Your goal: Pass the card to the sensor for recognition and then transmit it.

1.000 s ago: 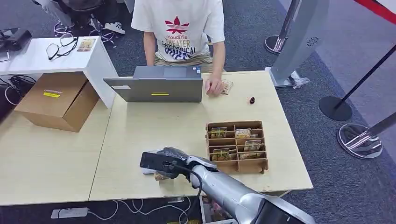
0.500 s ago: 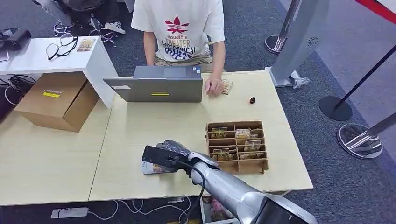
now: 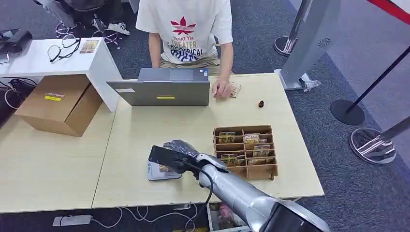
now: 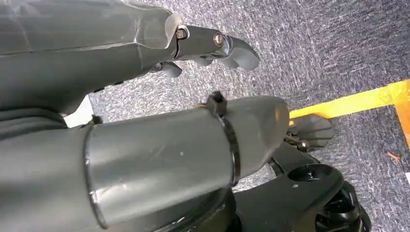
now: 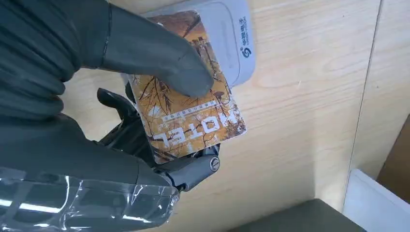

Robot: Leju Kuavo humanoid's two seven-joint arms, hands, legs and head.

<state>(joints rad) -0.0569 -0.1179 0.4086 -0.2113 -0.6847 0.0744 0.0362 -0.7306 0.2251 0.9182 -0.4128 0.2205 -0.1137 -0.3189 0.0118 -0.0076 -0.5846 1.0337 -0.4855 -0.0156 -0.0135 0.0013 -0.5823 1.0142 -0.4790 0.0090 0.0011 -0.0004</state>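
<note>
The right hand (image 5: 121, 121) pinches the hotel card (image 5: 186, 108) between its thick thumb, pressed on the printed face, and the darker fingers (image 5: 188, 169) curled beneath it, so the card juts out past the fingertips toward the middle of the right wrist picture. One end of the card overlaps the white sensor (image 5: 227, 38) at the upper centre of that picture; whether it touches the sensor's face or hovers just above it, I cannot tell. In the head view the hand sits at lower centre of the frame, over the sensor (image 3: 157, 173) on the desk (image 3: 145, 125), with the wooden card tray (image 3: 245, 152) just to its right. By my reading the pickup is done and the card is now at the recognition step; handing it on is left, likely to the person (image 3: 186, 31) at the laptop (image 3: 159, 92) at upper centre. The left hand (image 4: 212, 46) holds nothing, its fingers loosely curled above the carpet.
</note>
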